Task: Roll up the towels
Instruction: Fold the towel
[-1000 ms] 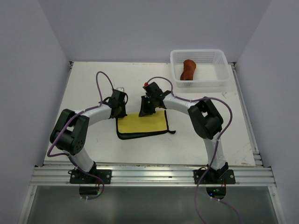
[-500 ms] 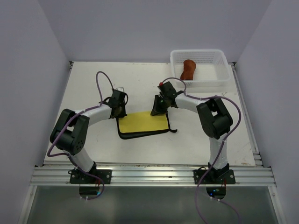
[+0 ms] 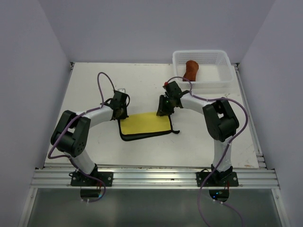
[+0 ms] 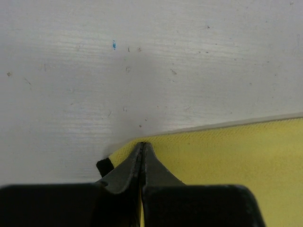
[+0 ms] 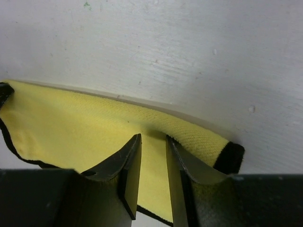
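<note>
The yellow towel (image 3: pixel 144 125) with dark edging lies flat in the middle of the table, its far edge folded. My left gripper (image 3: pixel 119 110) sits at its far left corner. In the left wrist view the left gripper (image 4: pixel 141 144) is shut, tips on the towel (image 4: pixel 227 161), with a sliver of yellow between the fingers. My right gripper (image 3: pixel 163 108) is at the far right corner. In the right wrist view the right gripper (image 5: pixel 152 138) stands slightly open over the towel (image 5: pixel 71 123), beside its raised folded edge. The rust-brown towel (image 3: pixel 191 70) lies rolled in the basket.
The white mesh basket (image 3: pixel 222 59) stands at the back right of the table. A small pale piece is part of the left gripper. Grey walls close in the table on three sides, with a metal rail along the near edge.
My right gripper has moved right along the towel's far edge, from its middle to the right corner. The left gripper and the towel have stayed put.
</note>
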`<state>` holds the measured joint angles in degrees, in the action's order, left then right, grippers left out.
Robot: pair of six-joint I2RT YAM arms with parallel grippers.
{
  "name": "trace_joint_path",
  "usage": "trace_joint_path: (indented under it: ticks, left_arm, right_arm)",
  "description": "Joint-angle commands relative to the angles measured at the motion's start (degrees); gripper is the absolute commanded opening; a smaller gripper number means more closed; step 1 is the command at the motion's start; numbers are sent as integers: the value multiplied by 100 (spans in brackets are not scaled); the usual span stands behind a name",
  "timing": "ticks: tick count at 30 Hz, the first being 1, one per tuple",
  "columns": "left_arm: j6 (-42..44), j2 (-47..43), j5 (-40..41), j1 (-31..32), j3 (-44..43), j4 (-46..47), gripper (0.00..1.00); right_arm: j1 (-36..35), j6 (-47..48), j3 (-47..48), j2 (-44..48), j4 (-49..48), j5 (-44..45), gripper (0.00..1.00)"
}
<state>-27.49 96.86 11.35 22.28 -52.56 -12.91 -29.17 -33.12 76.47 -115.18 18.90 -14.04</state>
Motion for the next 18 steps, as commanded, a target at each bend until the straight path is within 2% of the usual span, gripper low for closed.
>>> trace_joint_path:
  ticks: [1,11,18]
  left_arm:
    - [-11,0,481,-13,43,-186,0]
    - [-11,-62,569,-13,-9,-283,0]
    - [164,-579,122,-13,-237,-230,0]
  right_arm:
    - [148,298,9,338,396,490,32]
    - [183,386,35,513,501,543,38]
    - [175,684,-26,1400,712,761,43]
